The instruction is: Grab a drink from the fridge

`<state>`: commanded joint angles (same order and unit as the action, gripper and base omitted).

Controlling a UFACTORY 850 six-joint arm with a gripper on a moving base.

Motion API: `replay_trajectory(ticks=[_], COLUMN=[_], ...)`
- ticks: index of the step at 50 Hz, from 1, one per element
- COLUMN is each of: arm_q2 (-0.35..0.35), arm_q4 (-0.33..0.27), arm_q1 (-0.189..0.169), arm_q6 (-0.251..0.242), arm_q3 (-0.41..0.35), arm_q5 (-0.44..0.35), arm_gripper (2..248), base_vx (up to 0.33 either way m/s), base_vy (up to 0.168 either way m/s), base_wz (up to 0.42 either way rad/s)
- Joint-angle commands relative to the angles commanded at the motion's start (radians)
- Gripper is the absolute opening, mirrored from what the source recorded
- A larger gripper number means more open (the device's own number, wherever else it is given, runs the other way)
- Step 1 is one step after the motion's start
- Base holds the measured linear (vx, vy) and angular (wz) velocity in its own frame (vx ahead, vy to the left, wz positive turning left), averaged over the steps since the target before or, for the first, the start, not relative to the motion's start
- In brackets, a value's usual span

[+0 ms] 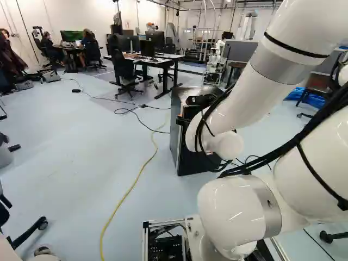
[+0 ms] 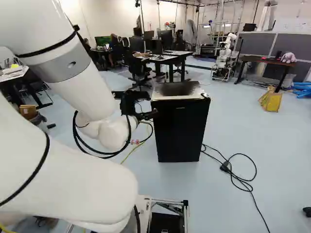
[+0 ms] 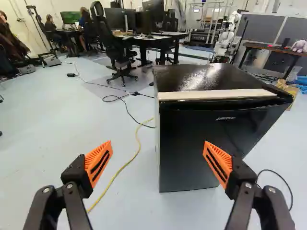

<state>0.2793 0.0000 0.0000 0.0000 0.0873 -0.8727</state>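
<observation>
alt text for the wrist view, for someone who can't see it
A closed black mini fridge stands on a pale floor just ahead of the open gripper, whose two orange pads stand apart. A yellow cable runs along the floor beside the fridge, with desks and office chairs behind.

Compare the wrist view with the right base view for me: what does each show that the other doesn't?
Only the wrist view: the two ridged orange pads of the black claw, standing wide apart.

Only the right base view: the white, rounded arm and a small brown cardboard box beyond it.

Both: the black, box-shaped fridge, the claw's dark body, the thin yellow cable and the pale pink plush toy on the dark table.
</observation>
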Motion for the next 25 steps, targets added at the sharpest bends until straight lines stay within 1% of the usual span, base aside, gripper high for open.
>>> replay_trajectory(ticks=[16, 25], arm_q2=[0.0, 0.0], arm_q4=[0.0, 0.0], arm_q1=[0.0, 0.0], arm_q6=[0.0, 0.0], arm_q3=[0.0, 0.0], arm_q5=[0.0, 0.0], arm_gripper=[247, 247], base_vx=[0.07, 0.049], base_vy=[0.038, 0.009], base_wz=[-0.005, 0.008])
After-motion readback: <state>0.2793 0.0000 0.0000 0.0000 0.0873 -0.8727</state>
